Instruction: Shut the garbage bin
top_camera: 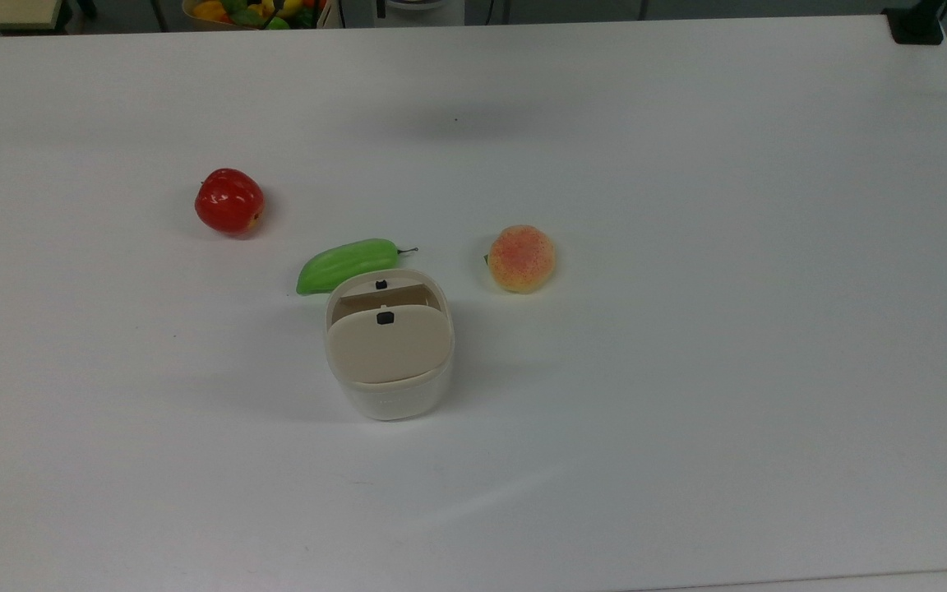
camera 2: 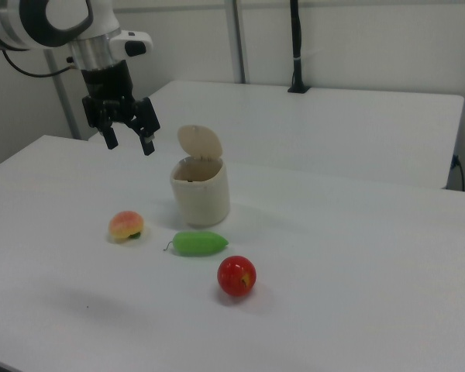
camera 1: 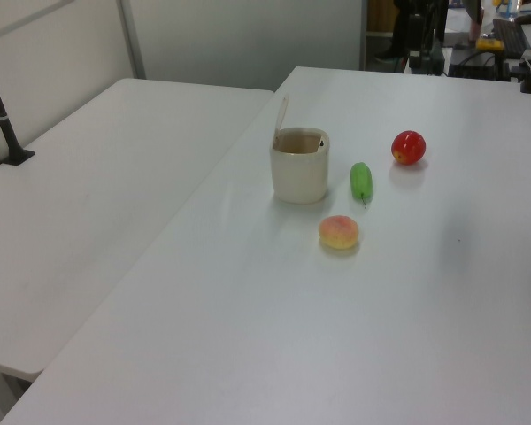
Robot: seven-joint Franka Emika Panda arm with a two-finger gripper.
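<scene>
Top view: the garbage bin [top_camera: 389,353] stood on the white table [top_camera: 687,329], lid [top_camera: 389,344] raised; green cucumber [top_camera: 347,264] just beyond its far rim, peach [top_camera: 521,258] near, red apple [top_camera: 229,201] farther.
Left view: lid [camera 1: 281,115] upright on the bin's left.
Right view: gripper [camera 2: 128,139] hung spread, empty, up-left of the bin.

Red apple [top_camera: 229,201], green cucumber [top_camera: 346,265] and peach [top_camera: 521,258] on white table [top_camera: 687,329]

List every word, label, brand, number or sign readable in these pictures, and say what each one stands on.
None: no readable text shows.
The garbage bin has a plain front wall.
The red apple, green cucumber, peach, table and the robot's hand carry no lettering.
</scene>
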